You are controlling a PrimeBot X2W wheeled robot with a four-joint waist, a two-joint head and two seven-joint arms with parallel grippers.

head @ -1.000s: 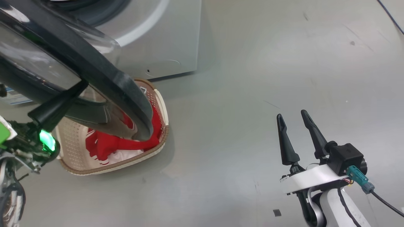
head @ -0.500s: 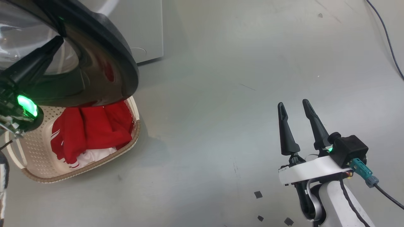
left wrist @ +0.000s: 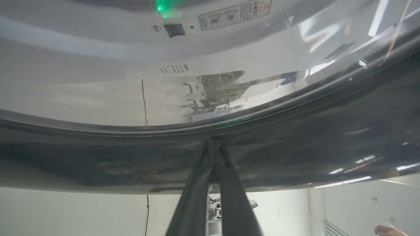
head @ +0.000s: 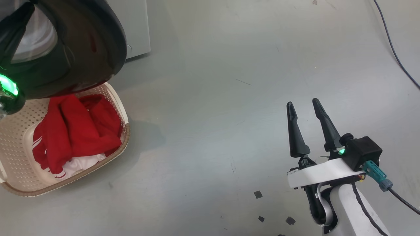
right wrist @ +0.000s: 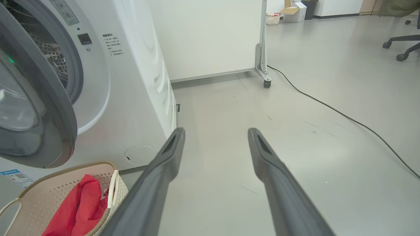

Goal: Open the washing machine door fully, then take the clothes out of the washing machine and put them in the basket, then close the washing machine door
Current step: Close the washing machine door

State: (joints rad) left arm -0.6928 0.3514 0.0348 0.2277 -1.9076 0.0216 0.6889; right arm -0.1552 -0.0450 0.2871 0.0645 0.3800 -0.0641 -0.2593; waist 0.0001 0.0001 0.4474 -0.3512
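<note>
The door [head: 82, 49] has swung off the basket [head: 14, 154] toward the washer [head: 136, 32], the left tool [left wrist: 213, 144] moving with it.

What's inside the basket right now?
Red clothes with white stripes lie in the basket, some white cloth beneath them. The black door overhangs its far end, hiding that part; the bottom under the clothes is covered.

Glossy black washing machine door [head: 82, 49], perforated matt plastic basket [head: 14, 147], red cloth clothes [head: 78, 131]

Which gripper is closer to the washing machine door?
Left. The left gripper, shut, sits against the rim of the door; the right gripper hangs open over the floor, well aside.
</note>
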